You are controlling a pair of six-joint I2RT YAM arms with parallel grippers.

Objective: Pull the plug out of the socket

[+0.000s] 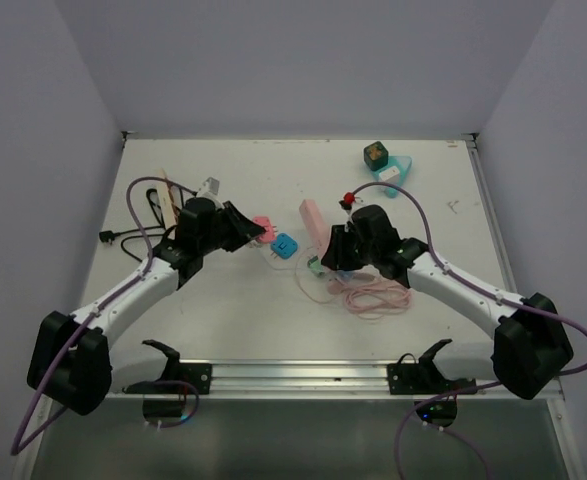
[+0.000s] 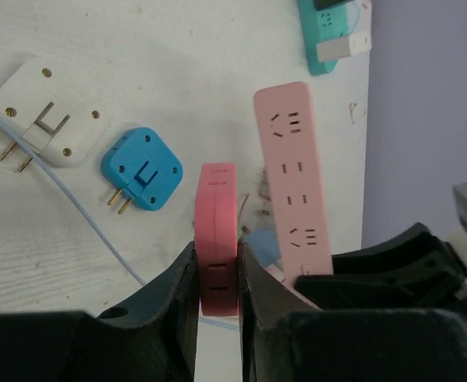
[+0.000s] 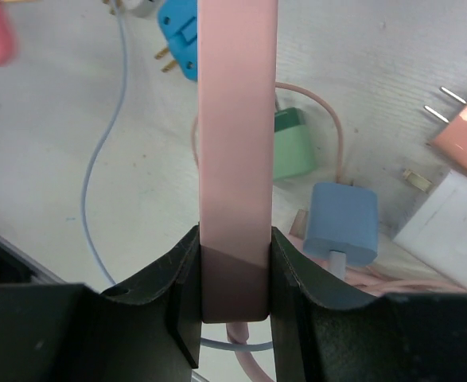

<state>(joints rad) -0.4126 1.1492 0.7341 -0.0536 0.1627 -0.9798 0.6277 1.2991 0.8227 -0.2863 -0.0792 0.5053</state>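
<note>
From above, the left gripper is grasping the pink plug, near the pink power strip that the right gripper is holding. In the left wrist view, the jaws are clamping the pink plug on edge, apart from the pink power strip. In the right wrist view, the jaws are squeezing the pink power strip.

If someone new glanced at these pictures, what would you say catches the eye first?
Both pincers are clamped: the left pincer grips a rose-red adapter edge-on near the middle of the table, and the right pincer grips the long pink power strip beside it. Around them lie a blue adapter, a white adapter and coiled pink cable.
</note>
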